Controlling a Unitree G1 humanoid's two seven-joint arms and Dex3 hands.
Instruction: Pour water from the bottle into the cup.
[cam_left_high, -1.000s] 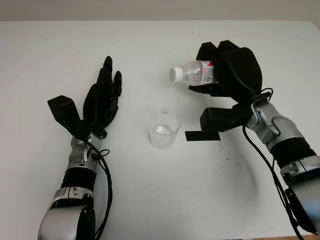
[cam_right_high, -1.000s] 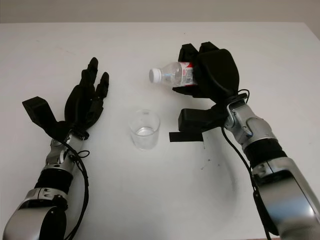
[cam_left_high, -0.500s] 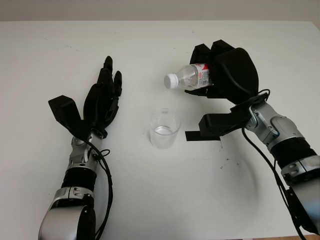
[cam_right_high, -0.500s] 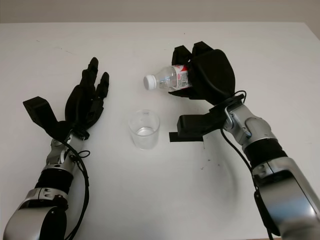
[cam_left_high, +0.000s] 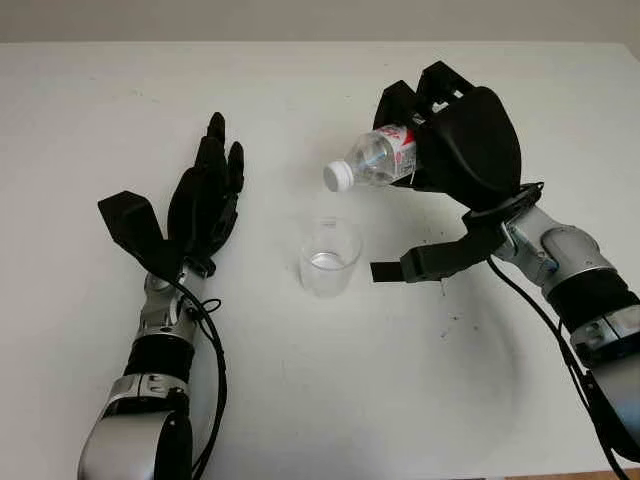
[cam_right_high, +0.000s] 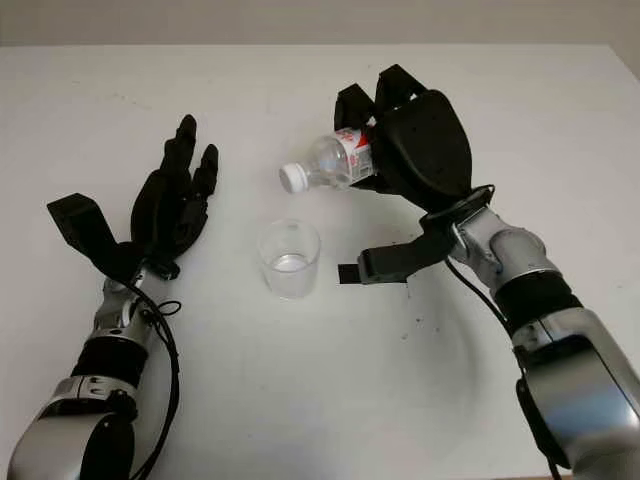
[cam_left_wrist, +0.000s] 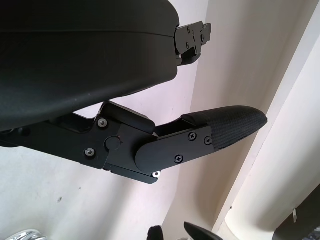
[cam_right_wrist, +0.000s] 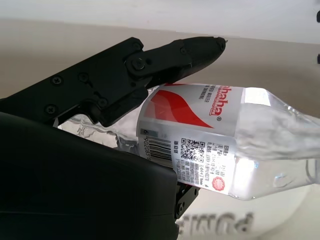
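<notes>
A clear plastic bottle (cam_left_high: 374, 160) with a red and white label and a white cap (cam_left_high: 337, 176) is held in the air by my right hand (cam_left_high: 455, 140), which is shut on it. The bottle is tipped, its capped neck pointing down and left, above and just right of the cup. The label (cam_right_wrist: 200, 130) and my fingers (cam_right_wrist: 165, 57) around it show close up in the right wrist view. A clear cup (cam_left_high: 330, 257) stands upright mid-table with a little water in its bottom. My left hand (cam_left_high: 205, 195) is open, left of the cup.
The white table (cam_left_high: 330, 390) spreads all around. A strip of black tape (cam_left_high: 384, 271) lies on it just right of the cup, under my right arm.
My right hand has moved left and tilted the bottle further, so the cap is lower and closer to the cup. The left hand and the cup stayed where they were.
</notes>
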